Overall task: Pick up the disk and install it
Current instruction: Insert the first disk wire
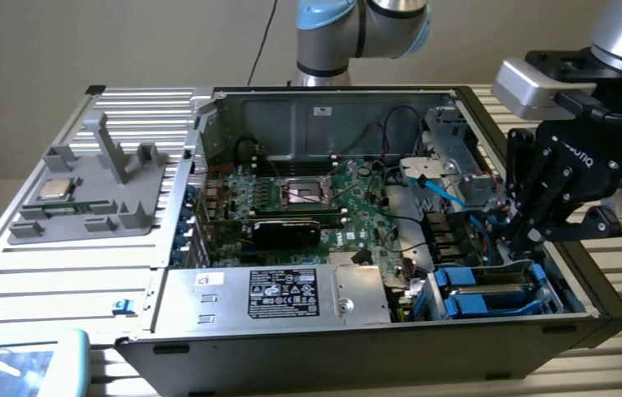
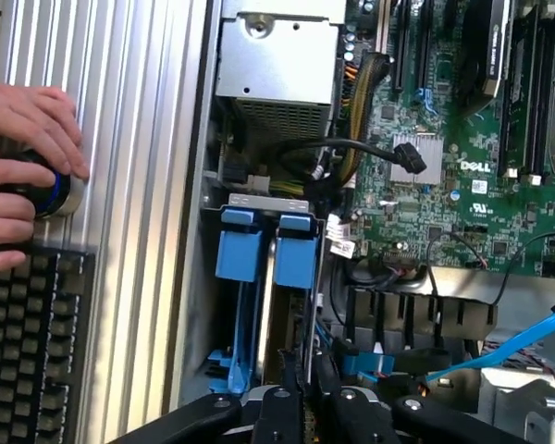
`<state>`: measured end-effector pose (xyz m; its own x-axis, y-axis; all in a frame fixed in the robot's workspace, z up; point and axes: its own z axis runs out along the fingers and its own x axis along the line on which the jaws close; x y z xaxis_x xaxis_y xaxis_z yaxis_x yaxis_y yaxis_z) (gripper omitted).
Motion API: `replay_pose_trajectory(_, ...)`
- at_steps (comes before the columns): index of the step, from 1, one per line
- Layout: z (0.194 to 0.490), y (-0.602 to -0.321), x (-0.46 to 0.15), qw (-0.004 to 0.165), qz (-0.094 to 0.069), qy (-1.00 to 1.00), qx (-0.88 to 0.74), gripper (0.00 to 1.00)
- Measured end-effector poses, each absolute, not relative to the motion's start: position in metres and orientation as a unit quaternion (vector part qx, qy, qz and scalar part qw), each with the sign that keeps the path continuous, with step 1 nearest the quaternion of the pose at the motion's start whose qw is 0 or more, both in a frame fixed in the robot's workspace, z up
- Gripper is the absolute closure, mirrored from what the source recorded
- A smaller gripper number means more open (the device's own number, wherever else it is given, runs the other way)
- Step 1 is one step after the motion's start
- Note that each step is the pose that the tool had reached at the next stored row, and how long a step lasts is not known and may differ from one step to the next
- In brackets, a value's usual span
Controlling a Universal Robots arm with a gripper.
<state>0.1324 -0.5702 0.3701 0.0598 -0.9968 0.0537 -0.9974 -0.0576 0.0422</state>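
Black gripper [image 2: 305, 368] linkage hangs over the drive cage [image 2: 268, 199] in a corner of the open computer case [image 1: 399, 354]. Upright in that cage stands the disk [image 2: 294, 252], its blue carrier in line with the gripper; whether the gripper clamps it I cannot tell. Beyond the case's edge, a hand [image 2: 23, 176] rests on a knob [image 2: 54, 192] beside a keyboard [image 2: 32, 342].

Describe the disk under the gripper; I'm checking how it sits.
The disk stands on edge in the drive bay at the case's corner, close beside a second blue carrier. Its bright blue plastic carrier ends in a broad tab; the greyish drive body is seen edge-on. The gripper sits at its other end; it seems closed on something, but whether on the disk cannot be told.
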Motion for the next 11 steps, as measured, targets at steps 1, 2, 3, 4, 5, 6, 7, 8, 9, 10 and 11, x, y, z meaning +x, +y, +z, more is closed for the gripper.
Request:
replay_pose_trajectory(1, 0.3700, -0.5702, 0.1324, 0.034, 0.005, -0.691, 0.722, 0.83)
replay_pose_trajectory(2, 0.3699, -0.5702, 0.1324, 0.034, 0.005, -0.696, 0.718, 0.83)
replay_pose_trajectory(3, 0.3699, -0.5702, 0.1324, 0.034, 0.005, -0.701, 0.713, 0.83)
replay_pose_trajectory(4, 0.3698, -0.5702, 0.1324, 0.034, 0.004, -0.705, 0.708, 0.83)
replay_pose_trajectory(5, 0.3697, -0.5702, 0.1324, 0.034, 0.004, -0.710, 0.703, 0.83)
replay_pose_trajectory(6, 0.3696, -0.5702, 0.1324, 0.035, 0.004, -0.713, 0.700, 0.83)
replay_pose_trajectory(7, 0.3695, -0.5702, 0.1325, 0.035, 0.005, -0.715, 0.698, 0.83)
replay_pose_trajectory(8, 0.3696, -0.5703, 0.1324, 0.035, 0.005, -0.715, 0.698, 0.83)
replay_pose_trajectory(9, 0.3695, -0.5703, 0.1324, 0.035, 0.005, -0.715, 0.698, 0.83)
replay_pose_trajectory(10, 0.3694, -0.5702, 0.1324, 0.035, 0.005, -0.715, 0.698, 0.83)
replay_pose_trajectory(11, 0.3694, -0.5702, 0.1324, 0.035, 0.005, -0.715, 0.698, 0.83)
